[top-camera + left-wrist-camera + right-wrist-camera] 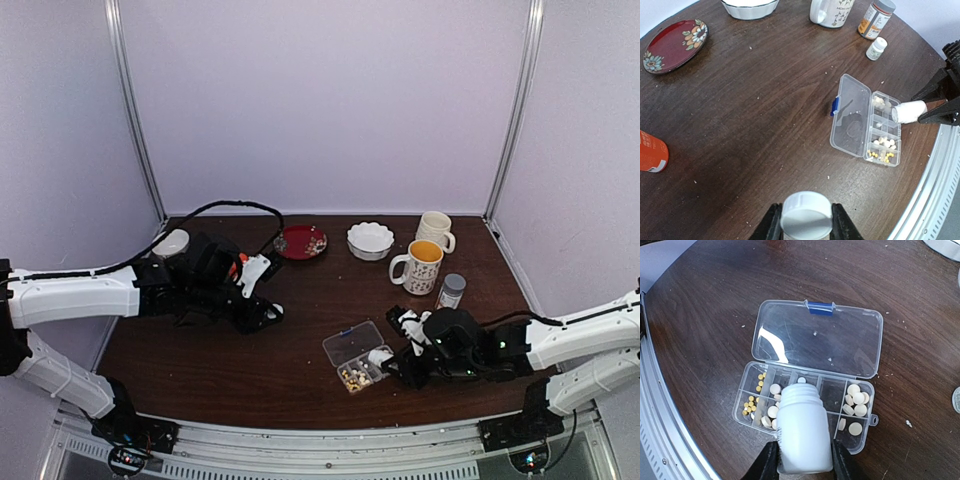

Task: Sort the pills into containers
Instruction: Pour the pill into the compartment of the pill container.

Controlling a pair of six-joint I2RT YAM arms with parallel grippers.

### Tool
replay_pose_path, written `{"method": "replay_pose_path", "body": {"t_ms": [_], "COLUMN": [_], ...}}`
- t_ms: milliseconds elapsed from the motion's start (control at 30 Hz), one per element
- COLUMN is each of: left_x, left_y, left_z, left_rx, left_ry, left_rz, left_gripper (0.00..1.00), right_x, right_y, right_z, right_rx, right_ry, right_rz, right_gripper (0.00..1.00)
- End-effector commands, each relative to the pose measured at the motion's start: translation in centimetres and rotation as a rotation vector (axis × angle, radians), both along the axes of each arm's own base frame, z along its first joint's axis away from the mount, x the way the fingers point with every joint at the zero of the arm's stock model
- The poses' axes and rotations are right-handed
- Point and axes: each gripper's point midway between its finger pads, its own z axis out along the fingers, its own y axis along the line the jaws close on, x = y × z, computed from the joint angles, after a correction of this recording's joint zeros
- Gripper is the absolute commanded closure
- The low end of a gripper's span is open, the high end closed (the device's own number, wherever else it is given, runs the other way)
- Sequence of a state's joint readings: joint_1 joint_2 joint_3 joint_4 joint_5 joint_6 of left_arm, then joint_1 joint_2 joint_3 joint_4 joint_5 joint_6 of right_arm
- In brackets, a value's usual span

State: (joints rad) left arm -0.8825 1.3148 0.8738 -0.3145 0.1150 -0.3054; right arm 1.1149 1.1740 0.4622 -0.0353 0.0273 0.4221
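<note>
The clear organiser box (869, 416) lies open on the table, its lid (820, 340) flat behind it; it also shows in the top view (350, 348) and the left wrist view (852, 120). White pills (856, 396) and small yellow pills (749, 404) lie in several compartments. My right gripper (804, 462) is shut on an uncapped white bottle (804, 432), tipped with its mouth over the middle compartments. My left gripper (806, 225) is shut on a white bottle cap (806, 215) and holds it above bare table, left of the box.
A red plate (301, 241), a white bowl (370, 240), two mugs (420, 266) (434, 230) and a grey-capped amber bottle (451, 290) stand at the back. A small white bottle (876, 48) stands near them. An orange bottle (651, 152) lies at the left. A metal rail (660, 440) edges the table.
</note>
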Motion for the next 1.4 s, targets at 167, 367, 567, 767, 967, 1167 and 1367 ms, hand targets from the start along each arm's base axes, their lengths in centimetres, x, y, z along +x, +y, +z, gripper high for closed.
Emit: {"method": "replay_pose_path", "body": {"t_ms": [167, 367, 567, 767, 967, 1167, 1367], "left_x": [0.6, 0.6, 0.5, 0.5, 0.5, 0.5, 0.5], "left_y": [-1.0, -1.0, -0.9, -0.9, -1.0, -1.1, -1.0], "left_z": [1.6, 1.4, 1.3, 1.1, 1.2, 1.1, 1.0], "left_rx": [-0.045, -0.043, -0.042, -0.041, -0.044, -0.044, -0.043], "left_ry": [-0.034, -0.027, -0.026, -0.022, -0.023, -0.019, -0.016], "left_rz": [-0.012, -0.014, -0.013, -0.011, -0.014, -0.015, -0.014], "left_gripper": [0.91, 0.91, 0.91, 0.91, 0.91, 0.91, 0.91], "right_x": [0.4, 0.4, 0.3, 0.1, 0.3, -0.1, -0.3], "right_y": [-0.1, 0.1, 0.0, -0.2, 0.4, 1.0, 1.6], "right_z": [1.0, 0.6, 0.3, 0.2, 1.0, 1.0, 1.3], "right_rx": [-0.015, -0.032, -0.035, -0.02, 0.029, 0.055, 0.065], "right_ry": [-0.028, -0.019, -0.015, -0.014, -0.039, -0.032, -0.028], "right_rz": [-0.018, -0.015, -0.016, -0.021, -0.027, -0.002, 0.016], "right_gripper": [1.0, 1.0, 1.0, 1.0, 1.0, 1.0, 1.0]}}
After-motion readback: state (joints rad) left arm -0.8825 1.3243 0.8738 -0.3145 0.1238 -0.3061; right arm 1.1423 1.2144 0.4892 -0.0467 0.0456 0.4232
